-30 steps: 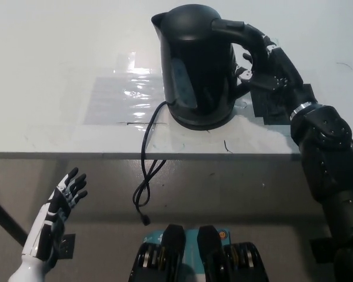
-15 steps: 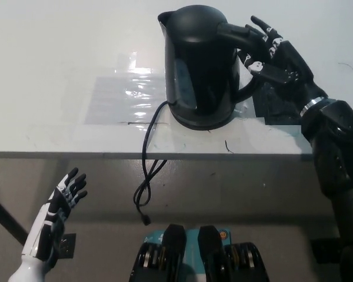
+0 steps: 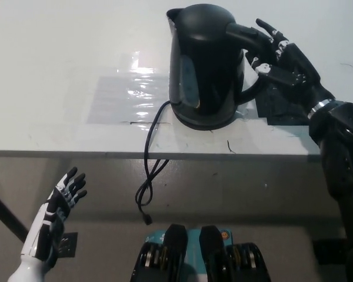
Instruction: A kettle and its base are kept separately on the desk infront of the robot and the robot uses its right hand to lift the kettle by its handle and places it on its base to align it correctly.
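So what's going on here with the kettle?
The black kettle stands upright on its base near the desk's front edge, cord dangling over it. The right hand is beside the handle, fingers spread, not gripping. The left hand rests open below the desk.

From my feed I see the tall black plastic kettle point(image 3: 205, 64) standing upright on its round black base point(image 3: 207, 120) at about one o'clock on the white desk point(image 3: 59, 76). My black right hand point(image 3: 283, 61) sits at the kettle's three o'clock, fingers spread beside the curved handle point(image 3: 247, 41), not closed around it. A thin black power cord point(image 3: 147, 170) trails from the base over the desk edge toward six o'clock. My white left hand point(image 3: 54, 214) hangs at eight o'clock, below the desk, fingers apart.
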Tool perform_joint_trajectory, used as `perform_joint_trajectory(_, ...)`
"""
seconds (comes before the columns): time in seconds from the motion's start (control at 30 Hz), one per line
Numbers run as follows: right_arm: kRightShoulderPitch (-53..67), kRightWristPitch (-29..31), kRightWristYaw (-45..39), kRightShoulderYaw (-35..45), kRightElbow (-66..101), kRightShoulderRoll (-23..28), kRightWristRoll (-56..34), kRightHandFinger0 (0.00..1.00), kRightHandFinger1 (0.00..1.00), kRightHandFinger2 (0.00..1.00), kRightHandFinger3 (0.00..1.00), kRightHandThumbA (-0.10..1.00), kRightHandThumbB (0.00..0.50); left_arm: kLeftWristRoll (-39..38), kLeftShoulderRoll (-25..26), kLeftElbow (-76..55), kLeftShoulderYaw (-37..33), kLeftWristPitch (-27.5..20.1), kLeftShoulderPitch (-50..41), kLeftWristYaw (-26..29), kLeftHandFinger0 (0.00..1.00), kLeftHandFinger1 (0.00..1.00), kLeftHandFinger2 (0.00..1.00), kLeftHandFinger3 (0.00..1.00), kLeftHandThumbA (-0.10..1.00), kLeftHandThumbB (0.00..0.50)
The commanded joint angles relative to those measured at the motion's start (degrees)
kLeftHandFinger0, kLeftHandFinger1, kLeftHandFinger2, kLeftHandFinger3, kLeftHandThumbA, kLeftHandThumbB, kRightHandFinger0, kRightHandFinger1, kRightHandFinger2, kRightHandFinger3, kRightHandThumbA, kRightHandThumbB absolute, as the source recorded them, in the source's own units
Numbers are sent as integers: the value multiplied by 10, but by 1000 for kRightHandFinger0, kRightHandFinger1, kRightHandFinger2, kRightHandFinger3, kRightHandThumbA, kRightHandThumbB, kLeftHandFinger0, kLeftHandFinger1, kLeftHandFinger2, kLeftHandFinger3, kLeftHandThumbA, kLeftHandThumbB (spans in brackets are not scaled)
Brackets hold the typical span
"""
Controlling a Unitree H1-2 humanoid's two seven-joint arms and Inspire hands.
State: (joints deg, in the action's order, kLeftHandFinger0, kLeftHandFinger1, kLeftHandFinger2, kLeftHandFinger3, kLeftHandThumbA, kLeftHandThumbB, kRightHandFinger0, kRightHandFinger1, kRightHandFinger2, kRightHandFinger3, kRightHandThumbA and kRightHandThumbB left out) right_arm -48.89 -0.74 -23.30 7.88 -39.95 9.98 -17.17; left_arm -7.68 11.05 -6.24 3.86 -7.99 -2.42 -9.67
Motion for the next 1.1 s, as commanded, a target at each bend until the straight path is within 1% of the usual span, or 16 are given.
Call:
perform_joint_trajectory(0.0, -8, 1, -39, 17, 33, 27, -37, 1000, 1000, 1000, 1000, 538, 500, -17, 8, -4, 8, -12, 7, -5, 1000, 1000, 1000, 1000, 1000, 120)
perform_joint_trajectory(0.03, -7, -1, -45, 20, 32, 32, -42, 1000, 1000, 1000, 1000, 539, 500, -20, 9, -8, 8, -8, 6, -6, 1000, 1000, 1000, 1000, 1000, 106)
perform_joint_trajectory(0.1, -3, -12, -49, 19, 46, 40, -43, 1000, 1000, 1000, 1000, 551, 500, -21, 8, -9, 8, -7, 6, -5, 1000, 1000, 1000, 1000, 1000, 98)
perform_joint_trajectory(0.2, 0, -21, -64, 12, 56, 49, -43, 1000, 1000, 1000, 1000, 550, 500, -18, 8, -9, 9, -10, 5, -3, 1000, 1000, 1000, 1000, 1000, 115)
perform_joint_trajectory(0.3, 6, -49, -93, -2, 78, 69, -43, 1000, 1000, 1000, 1000, 560, 500, -15, 9, -10, 9, -11, 4, -1, 1000, 1000, 1000, 1000, 1000, 114)
perform_joint_trajectory(0.4, 7, -69, -105, -11, 94, 82, -42, 1000, 1000, 1000, 1000, 567, 500, -21, 10, -11, 9, -7, 6, -4, 1000, 1000, 1000, 1000, 1000, 97)
perform_joint_trajectory(0.5, 5, -71, -110, -11, 81, 89, -43, 1000, 1000, 1000, 1000, 567, 500, -18, 10, -8, 8, -9, 8, -3, 1000, 1000, 1000, 1000, 1000, 96)
perform_joint_trajectory(0.53, 7, -73, -111, -12, 81, 89, -43, 1000, 1000, 1000, 1000, 565, 500, -22, 9, -11, 8, -2, 6, -3, 1000, 1000, 1000, 1000, 1000, 115)
perform_joint_trajectory(0.63, 8, -73, -113, -11, 78, 87, -45, 1000, 1000, 1000, 1000, 555, 500, -21, 10, -10, 8, -8, 6, -5, 1000, 1000, 1000, 1000, 1000, 87)
perform_joint_trajectory(0.73, 9, -71, -108, -6, 73, 83, -45, 1000, 1000, 1000, 1000, 543, 500, -16, 10, -9, 8, -11, 8, -2, 1000, 1000, 1000, 1000, 1000, 76)
perform_joint_trajectory(0.77, 9, -71, -107, -6, 74, 82, -45, 1000, 1000, 1000, 1000, 543, 500, -16, 10, -9, 8, -10, 8, -2, 1000, 1000, 1000, 1000, 1000, 75)
perform_joint_trajectory(0.83, 9, -70, -107, -6, 72, 83, -43, 1000, 1000, 1000, 1000, 547, 500, -18, 9, -11, 8, -6, 8, -2, 1000, 1000, 1000, 1000, 1000, 97)
perform_joint_trajectory(0.93, 7, -63, -112, -2, 66, 83, -48, 1000, 1000, 1000, 1000, 542, 500, -20, 10, -9, 8, -10, 9, -4, 1000, 1000, 1000, 1000, 1000, 103)
perform_joint_trajectory(1.0, 9, -62, -112, 6, 71, 82, -55, 1000, 1000, 1000, 1000, 529, 500, -26, 10, -9, 9, -8, 9, -5, 1000, 1000, 1000, 1000, 1000, 101)
perform_joint_trajectory(1.03, 9, -58, -110, 11, 77, 83, -59, 1000, 1000, 1000, 1000, 528, 500, -21, 10, -7, 9, -14, 10, -4, 1000, 1000, 1000, 1000, 1000, 91)
perform_joint_trajectory(1.07, 10, -39, -108, 14, 80, 85, -56, 1000, 1000, 1000, 1000, 577, 500, -18, 10, -5, 9, -16, 11, -3, 1000, 1000, 1000, 1000, 1000, 84)
